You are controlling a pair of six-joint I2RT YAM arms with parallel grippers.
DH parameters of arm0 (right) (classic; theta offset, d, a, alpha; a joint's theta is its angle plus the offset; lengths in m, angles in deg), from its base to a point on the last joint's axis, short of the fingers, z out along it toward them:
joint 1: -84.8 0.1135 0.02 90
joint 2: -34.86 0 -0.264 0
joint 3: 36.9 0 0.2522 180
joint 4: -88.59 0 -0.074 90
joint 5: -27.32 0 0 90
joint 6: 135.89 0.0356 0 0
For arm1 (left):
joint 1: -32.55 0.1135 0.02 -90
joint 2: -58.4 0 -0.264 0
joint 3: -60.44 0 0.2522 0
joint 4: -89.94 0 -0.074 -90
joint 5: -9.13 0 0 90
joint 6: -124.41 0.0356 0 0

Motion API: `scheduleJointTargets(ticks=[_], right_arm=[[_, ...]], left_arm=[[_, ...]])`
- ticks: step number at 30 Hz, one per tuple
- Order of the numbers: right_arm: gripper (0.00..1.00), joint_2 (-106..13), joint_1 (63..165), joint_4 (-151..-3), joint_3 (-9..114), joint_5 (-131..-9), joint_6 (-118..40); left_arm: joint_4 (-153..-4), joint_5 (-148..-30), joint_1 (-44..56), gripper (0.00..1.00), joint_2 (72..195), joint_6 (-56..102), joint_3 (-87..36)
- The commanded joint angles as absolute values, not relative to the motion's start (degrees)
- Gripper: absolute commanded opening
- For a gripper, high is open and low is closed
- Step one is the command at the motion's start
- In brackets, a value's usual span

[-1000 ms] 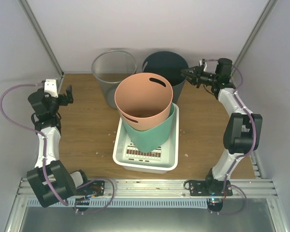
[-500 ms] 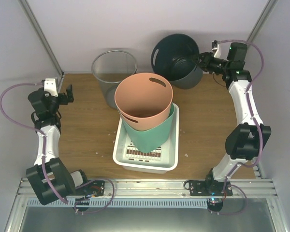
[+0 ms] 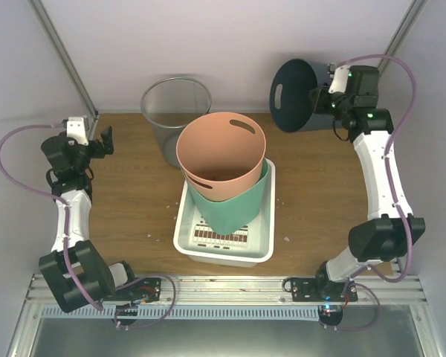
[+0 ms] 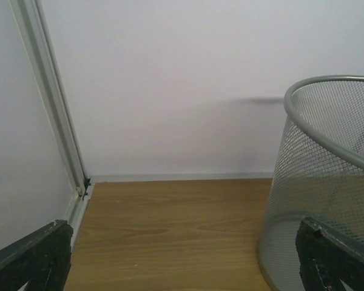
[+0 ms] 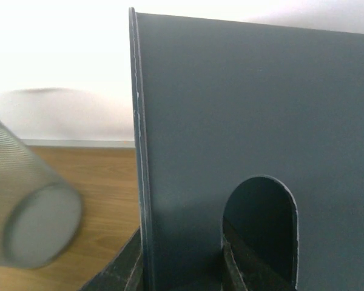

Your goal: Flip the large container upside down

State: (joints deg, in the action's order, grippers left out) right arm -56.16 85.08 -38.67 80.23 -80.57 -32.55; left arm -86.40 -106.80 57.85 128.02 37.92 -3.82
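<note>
The large container (image 3: 293, 95) is a dark blue-grey bin with a handle slot. It hangs in the air at the back right, tipped over on its side. My right gripper (image 3: 323, 100) is shut on its rim. In the right wrist view the bin's wall (image 5: 230, 109) fills most of the frame, and the gripper (image 5: 182, 267) clamps the wall next to the slot. My left gripper (image 3: 104, 141) is open and empty at the far left by the corner post. In the left wrist view the gripper (image 4: 182, 267) has bare table between its fingers.
A silver mesh bin (image 3: 175, 111) stands at the back centre, and also shows in the left wrist view (image 4: 327, 182) and the right wrist view (image 5: 24, 212). An orange bin (image 3: 221, 152) sits nested in a green bin (image 3: 234, 204) inside a white tray (image 3: 264, 245) at mid-table.
My right arm has lifted the dark bin off the table, carried it right and up, and tipped it from upright onto its side. The left arm has barely moved.
</note>
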Motion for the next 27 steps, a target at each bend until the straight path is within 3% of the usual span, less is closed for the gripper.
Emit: scheduleJointTargets(ticks=[1, 8, 14, 21, 27], right_arm=[[0.01, -53.8, 91.3, -42.3, 79.8, -60.0, -44.8], [0.01, -54.9, 101.2, -47.2, 74.4, -37.2, -55.5], [0.01, -55.3, 104.6, -55.6, 68.7, -24.7, -62.9], [0.01, -55.6, 105.2, -64.6, 61.9, -17.3, -69.6], [0.01, -58.5, 103.5, -58.3, 62.7, -26.7, -63.4]], left_arm=[[-89.6, -109.5, 58.3, 0.99, 128.9, 36.5, -5.9], [-90.3, -110.3, 58.3, 0.99, 129.6, 35.4, -6.6], [-90.8, -110.6, 58.3, 0.99, 130.3, 35.4, -6.8], [-91.7, -111.5, 58.3, 0.99, 131.6, 34.6, -7.2], [-92.1, -111.9, 58.3, 0.99, 132.5, 33.1, -7.6]])
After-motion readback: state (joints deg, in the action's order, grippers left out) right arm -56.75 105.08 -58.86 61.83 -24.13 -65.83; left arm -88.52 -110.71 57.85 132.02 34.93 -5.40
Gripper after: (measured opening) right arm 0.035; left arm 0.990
